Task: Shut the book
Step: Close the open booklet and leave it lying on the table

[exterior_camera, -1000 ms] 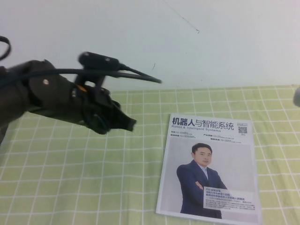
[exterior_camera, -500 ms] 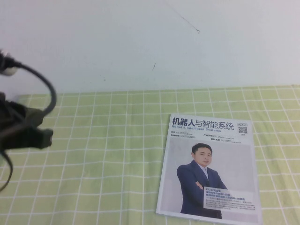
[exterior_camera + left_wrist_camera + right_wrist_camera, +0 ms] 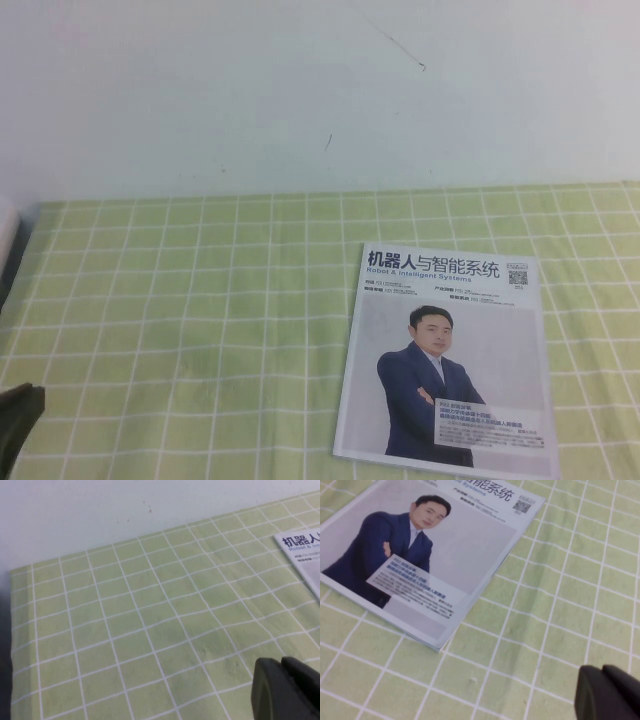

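The tabletop point(image 3: 150, 230), covered by a green checked cloth point(image 3: 200, 330).
A closed book point(image 3: 445, 360) lies flat on its right side, cover up, showing a suited man.

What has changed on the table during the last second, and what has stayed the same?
The left arm drew back from beside the book toward the robot's left, almost out of the high view. Its left gripper, shut and empty, is now over bare tablecloth. Nothing was gripped or released. The book stayed closed, cover up, in place. The right gripper, shut, hangs over the tablecloth near the book.
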Controlling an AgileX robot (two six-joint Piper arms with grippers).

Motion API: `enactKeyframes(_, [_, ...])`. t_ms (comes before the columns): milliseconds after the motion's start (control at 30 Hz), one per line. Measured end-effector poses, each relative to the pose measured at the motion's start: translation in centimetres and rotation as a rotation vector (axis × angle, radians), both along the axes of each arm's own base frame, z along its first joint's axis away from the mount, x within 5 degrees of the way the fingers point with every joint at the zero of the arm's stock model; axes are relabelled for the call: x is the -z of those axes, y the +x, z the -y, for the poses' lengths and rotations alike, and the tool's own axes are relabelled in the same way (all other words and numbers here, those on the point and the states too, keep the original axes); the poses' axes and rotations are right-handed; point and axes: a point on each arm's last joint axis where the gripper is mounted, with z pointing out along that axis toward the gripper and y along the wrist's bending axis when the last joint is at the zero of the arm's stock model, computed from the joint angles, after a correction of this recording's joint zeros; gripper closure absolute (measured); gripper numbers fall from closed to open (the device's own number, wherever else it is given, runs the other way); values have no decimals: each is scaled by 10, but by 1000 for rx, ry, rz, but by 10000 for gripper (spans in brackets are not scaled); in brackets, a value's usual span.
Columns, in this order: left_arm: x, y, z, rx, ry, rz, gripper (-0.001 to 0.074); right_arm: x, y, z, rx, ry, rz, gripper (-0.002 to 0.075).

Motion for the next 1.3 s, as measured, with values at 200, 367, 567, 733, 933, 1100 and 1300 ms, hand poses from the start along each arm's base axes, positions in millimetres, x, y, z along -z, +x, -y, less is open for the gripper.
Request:
enactKeyframes(200, [9,-7,-2,1,14,12,739,1,-1,-1,0,31,6,729])
enactKeyframes(367, [9,-8,-2,1,12,17,739,1,-1,-1,1,31,9,729])
enactKeyframes(567, [9,-7,-2,1,12,17,739,1,-1,-2,1,35,8,729])
enactKeyframes(733, [9,-7,-2,1,12,17,739,1,-1,-2,1,35,8,729])
enactKeyframes(933, [7,-12,-4,-1,6,43,739,1,-1,-2,1,37,8,729])
enactKeyframes(1100, [3,-34,-13,-59,1,110,739,1,-1,-2,1,37,9,729])
enactKeyframes(1300, [13,-63,-21,-101,36,141,739,1,-1,-2,1,39,9,729])
